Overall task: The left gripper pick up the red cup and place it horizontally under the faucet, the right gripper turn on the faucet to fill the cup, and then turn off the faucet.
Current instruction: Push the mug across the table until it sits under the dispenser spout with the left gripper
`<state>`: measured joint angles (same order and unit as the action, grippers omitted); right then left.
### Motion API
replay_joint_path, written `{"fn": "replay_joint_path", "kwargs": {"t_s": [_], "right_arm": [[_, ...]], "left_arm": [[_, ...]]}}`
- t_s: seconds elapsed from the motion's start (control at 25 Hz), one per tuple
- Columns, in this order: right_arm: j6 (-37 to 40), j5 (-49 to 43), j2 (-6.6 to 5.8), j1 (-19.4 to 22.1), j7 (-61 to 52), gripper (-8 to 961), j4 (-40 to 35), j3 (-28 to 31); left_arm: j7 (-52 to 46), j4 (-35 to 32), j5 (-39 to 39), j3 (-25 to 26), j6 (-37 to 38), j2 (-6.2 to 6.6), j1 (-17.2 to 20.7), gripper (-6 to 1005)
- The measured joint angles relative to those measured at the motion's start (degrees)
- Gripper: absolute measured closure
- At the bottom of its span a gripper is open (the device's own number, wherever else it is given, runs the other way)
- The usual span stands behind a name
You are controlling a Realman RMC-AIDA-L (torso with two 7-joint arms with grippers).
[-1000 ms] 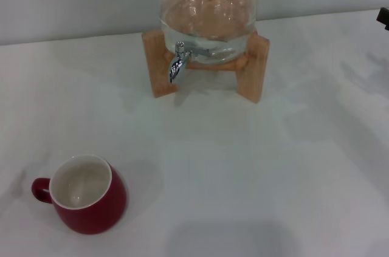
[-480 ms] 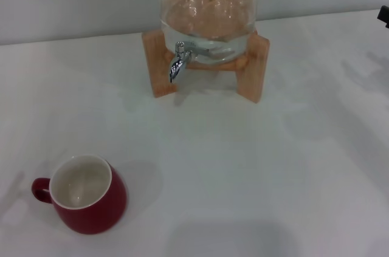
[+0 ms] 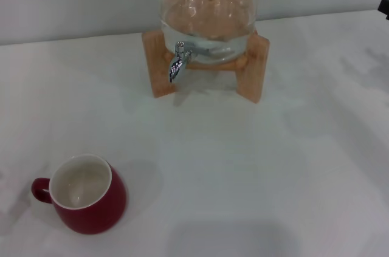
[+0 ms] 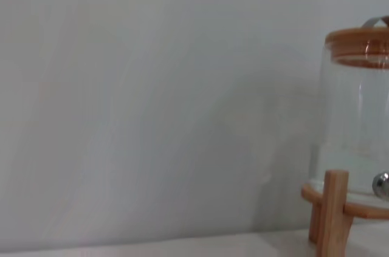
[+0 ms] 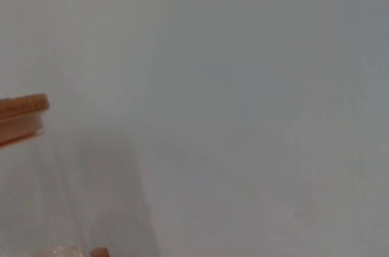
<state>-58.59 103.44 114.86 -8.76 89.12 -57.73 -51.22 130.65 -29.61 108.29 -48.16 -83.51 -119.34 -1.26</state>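
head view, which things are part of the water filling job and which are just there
Job:
red cup, upright near the table's front left
faucet, on the glass jar

Just there:
wooden stand carrying the jar
white table
dark bit of the right gripper at the far right edge

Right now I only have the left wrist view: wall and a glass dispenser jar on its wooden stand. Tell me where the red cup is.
Observer: The red cup stands upright on the table, near left, far short of the faucet.
Operator: Give me its handle direction.
Observer: The loop handle points to the robot's left.
Operator: Report the grippers.
Observer: In the head view, only a dark sliver of the right gripper shows, at the far right edge. The left gripper is out of sight.
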Motion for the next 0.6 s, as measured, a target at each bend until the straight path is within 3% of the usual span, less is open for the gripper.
{"fn": "replay_joint_path", "kwargs": {"t_s": [0.6], "right_arm": [[0.11,-0.15,-0.02,-0.65,0.0,171,0.69,1.01]], "left_arm": [[6.08,4.44,0.0,-0.12,0.21,-0.22,-0.67,187]]}}
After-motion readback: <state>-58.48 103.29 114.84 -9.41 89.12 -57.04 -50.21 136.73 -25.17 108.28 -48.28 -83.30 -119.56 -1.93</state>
